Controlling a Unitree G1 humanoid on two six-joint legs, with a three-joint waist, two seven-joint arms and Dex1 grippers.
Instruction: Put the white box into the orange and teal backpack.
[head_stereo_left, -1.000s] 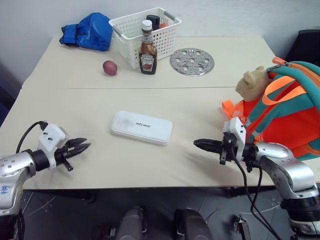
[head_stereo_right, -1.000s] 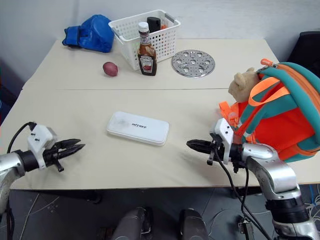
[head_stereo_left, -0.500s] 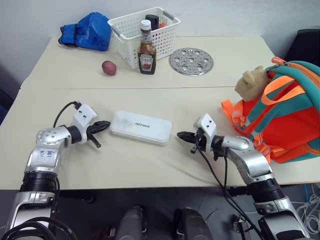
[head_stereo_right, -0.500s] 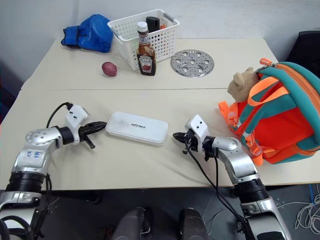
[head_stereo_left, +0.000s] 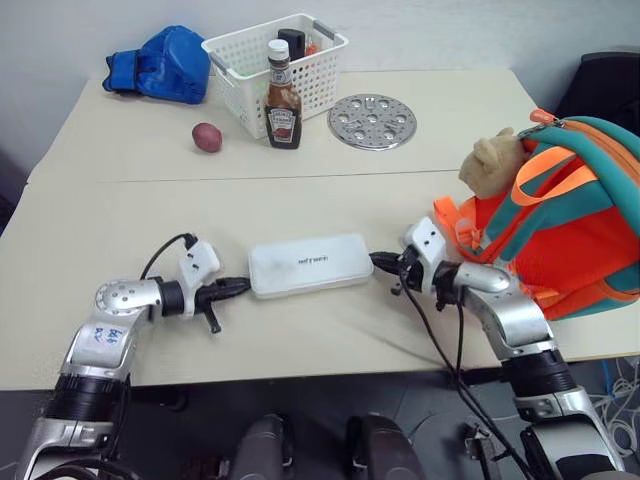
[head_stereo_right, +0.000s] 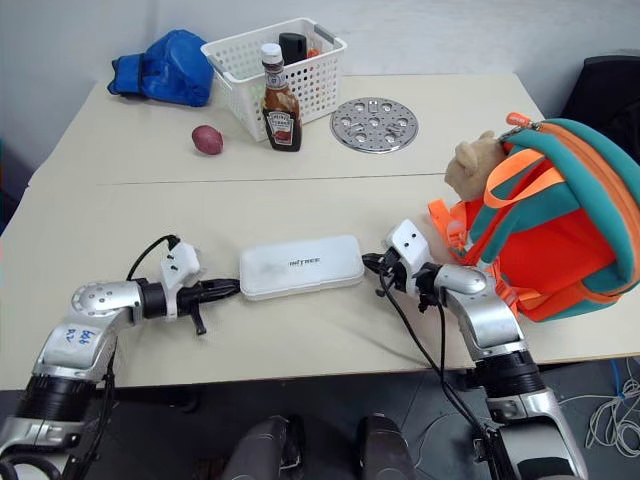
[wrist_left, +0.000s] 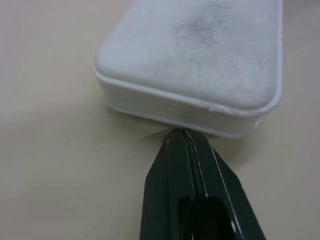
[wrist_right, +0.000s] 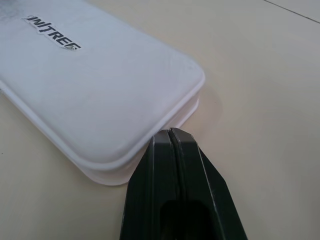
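**Box pinned end to end between two closed grippers**

The white box (head_stereo_left: 309, 264) is found flat on the table (head_stereo_left: 120, 215), near its front edge, well left of the orange and teal backpack (head_stereo_left: 565, 225) that stands at the table's right end. The left gripper (head_stereo_left: 238, 288) is pressed shut, tips set against the box's left end. The right gripper (head_stereo_left: 384, 263) is likewise shut, tips at the right end. Nothing is gripped; the box is only squeezed between them.

Step judged: a two-sided push to turn and brace the box on the table. Equal inward pressure should be kept from both ends, with the tips held low on the rim so the slim case is not tipped or popped out. The left gripper is best opened next to grasp the left end, then swung toward the backpack's opening, which cannot be made out from here.

Count: one box, one backpack, one basket (head_stereo_left: 272, 60), one sauce bottle (head_stereo_left: 282, 96), one perforated metal disc (head_stereo_left: 372, 107), one blue glove (head_stereo_left: 160, 66), one small reddish potato (head_stereo_left: 207, 137).
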